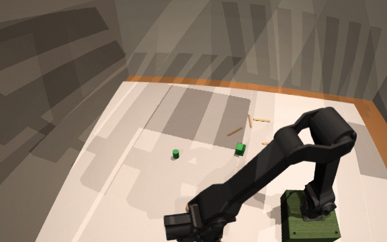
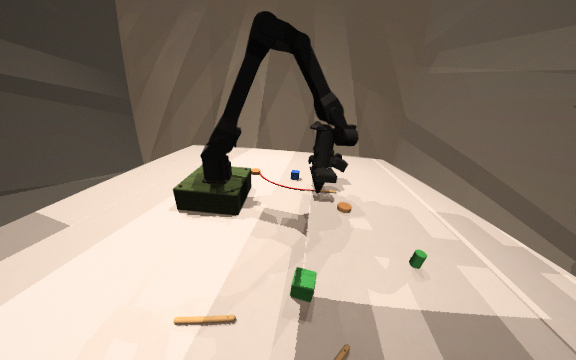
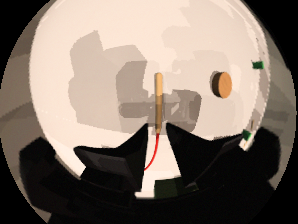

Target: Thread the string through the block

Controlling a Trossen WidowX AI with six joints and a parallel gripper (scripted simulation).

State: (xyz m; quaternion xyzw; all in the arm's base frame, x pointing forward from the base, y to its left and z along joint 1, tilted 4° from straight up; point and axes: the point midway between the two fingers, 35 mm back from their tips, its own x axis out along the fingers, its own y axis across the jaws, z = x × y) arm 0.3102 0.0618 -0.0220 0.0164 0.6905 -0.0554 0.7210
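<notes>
The thin wooden stick [image 3: 158,99] [image 2: 329,191] lies flat on the table. A red string [image 3: 152,151] [image 2: 283,184] runs from its near end to the round wooden button [image 2: 255,171] beside the arm's base. My gripper [image 3: 157,125] [image 2: 320,189] points straight down, its tips low at the table on either side of the stick's string end. The fingers stand a little apart and do not clamp the stick. A green cube [image 1: 240,148] [image 2: 303,284] stands far off mid-table; I cannot see a hole in it.
A loose orange disc [image 2: 344,206] [image 3: 224,83] lies close to the stick. There is a small blue cube [image 2: 295,174], a green cylinder [image 1: 175,153] [image 2: 418,258], and loose sticks [image 1: 234,131] [image 1: 261,119] [image 2: 204,319]. The green arm base [image 2: 213,190] [image 1: 309,218] is to one side.
</notes>
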